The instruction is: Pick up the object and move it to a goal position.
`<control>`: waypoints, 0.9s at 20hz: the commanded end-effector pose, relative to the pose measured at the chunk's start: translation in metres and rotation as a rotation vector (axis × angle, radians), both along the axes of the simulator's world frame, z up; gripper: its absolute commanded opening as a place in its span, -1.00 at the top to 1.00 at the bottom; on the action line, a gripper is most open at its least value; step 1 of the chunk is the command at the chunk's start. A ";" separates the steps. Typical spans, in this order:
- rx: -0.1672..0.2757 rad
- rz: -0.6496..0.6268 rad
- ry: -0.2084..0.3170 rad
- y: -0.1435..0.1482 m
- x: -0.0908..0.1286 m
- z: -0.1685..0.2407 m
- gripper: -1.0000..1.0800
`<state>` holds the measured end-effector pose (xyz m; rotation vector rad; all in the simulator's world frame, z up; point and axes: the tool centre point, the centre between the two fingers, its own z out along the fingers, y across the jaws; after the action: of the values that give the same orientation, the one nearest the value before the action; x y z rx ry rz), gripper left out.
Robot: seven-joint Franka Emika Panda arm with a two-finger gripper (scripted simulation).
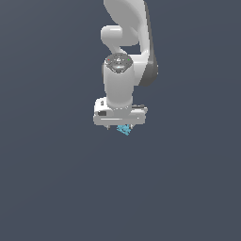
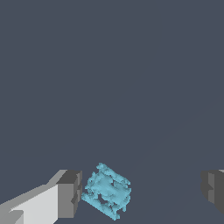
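Arm [image 1: 123, 70] hangs straight down, fingers [image 2: 70, 194] spread wide, the cyan object [image 2: 106, 190] just beside one finger.

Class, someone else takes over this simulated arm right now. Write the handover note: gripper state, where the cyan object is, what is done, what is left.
Gripper: open. The wrist view shows the fingers wide apart and holding nothing.
Cyan object: between the two fingers, close beside one of them and well clear of the other. Whether it touches the near finger cannot be told. In the exterior view it peeks out just under the hand.
Done: the arm is placed over the object.
Left: centre and shut on the object, lift it, and carry it to the goal. No goal marker shows in either view.
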<state>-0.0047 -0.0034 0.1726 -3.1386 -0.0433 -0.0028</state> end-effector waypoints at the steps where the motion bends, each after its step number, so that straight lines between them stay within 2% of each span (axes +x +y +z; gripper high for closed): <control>1: 0.000 0.000 0.000 0.000 0.000 0.000 -0.92; 10: 0.009 0.010 0.026 -0.001 -0.005 -0.004 -0.92; 18: 0.008 0.032 0.025 -0.001 -0.007 -0.006 -0.92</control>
<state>-0.0108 -0.0044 0.1678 -3.1286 -0.0795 0.0361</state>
